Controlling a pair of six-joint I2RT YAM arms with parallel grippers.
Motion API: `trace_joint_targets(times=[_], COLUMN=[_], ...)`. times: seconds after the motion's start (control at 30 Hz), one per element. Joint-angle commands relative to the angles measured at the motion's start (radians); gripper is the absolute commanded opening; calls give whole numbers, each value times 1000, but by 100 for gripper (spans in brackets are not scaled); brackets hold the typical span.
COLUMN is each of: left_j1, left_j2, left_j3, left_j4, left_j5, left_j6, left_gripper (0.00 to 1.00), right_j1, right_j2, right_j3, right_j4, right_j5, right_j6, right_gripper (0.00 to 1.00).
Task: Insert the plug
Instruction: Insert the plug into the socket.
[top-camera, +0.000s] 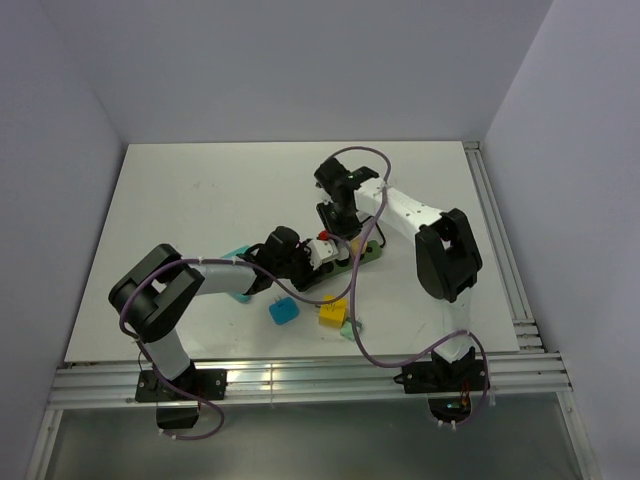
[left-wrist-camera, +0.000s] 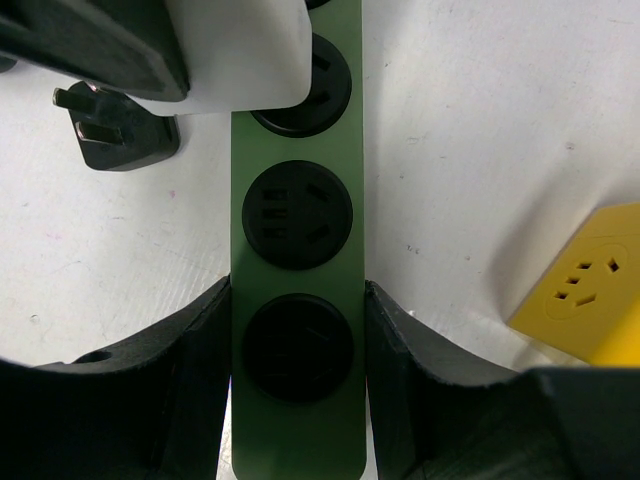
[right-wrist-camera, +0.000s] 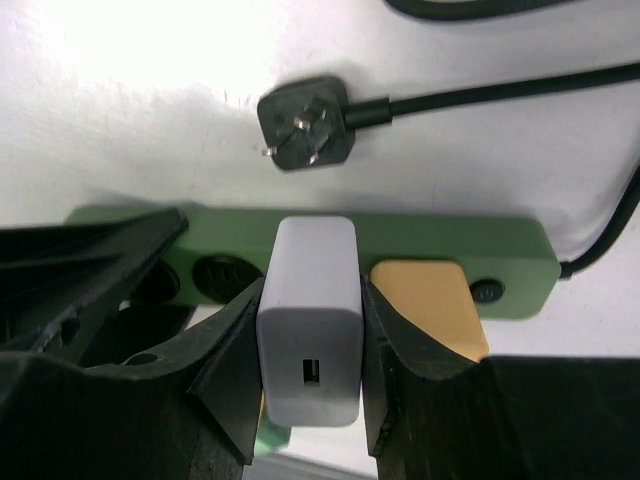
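Matte green power strip (left-wrist-camera: 348, 150), flat bar with round black sockets, lies mid-table (top-camera: 200, 190); white charger plug (right-wrist-camera: 308, 300), smooth rounded block with a USB slot, stands on the strip beside a tan block (right-wrist-camera: 425, 290); seating unclear; left gripper (left-wrist-camera: 297, 370) part-open, fingers pinching the strip's sides at its end socket; right gripper (right-wrist-camera: 308, 345) part-open, clamped on the charger's flanks; black three-pin plug (right-wrist-camera: 305, 122) loose beyond; glossy yellow cube adapter (left-wrist-camera: 590, 280) nearby; left forearm low, reaching inward; right arm bent at the elbow, wrist pointing down.
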Motion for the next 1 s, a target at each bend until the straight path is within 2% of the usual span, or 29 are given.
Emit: trace_joint_targets(times=[0.0,0.2,0.5,0.97], left_j1=[-18,-18,-18,-17], left_j2=[-35,-12,-8,0], left_j3=[16,39,43,51], left_j4=[0,-24,-26,-30], left_j5=[81,90,99,98], left_j6=[14,0,-14,-27], left_gripper=[0,0,1,0], right_j1=[14,20,26,65], right_j2=[-21,-128,-231,-288], right_j3=[-99,-272,-467,-608], right_j4=[86,255,413,517], right_j5=[32,64,101,169], right_j6=[33,85,137,180], right_gripper=[0,0,0,0])
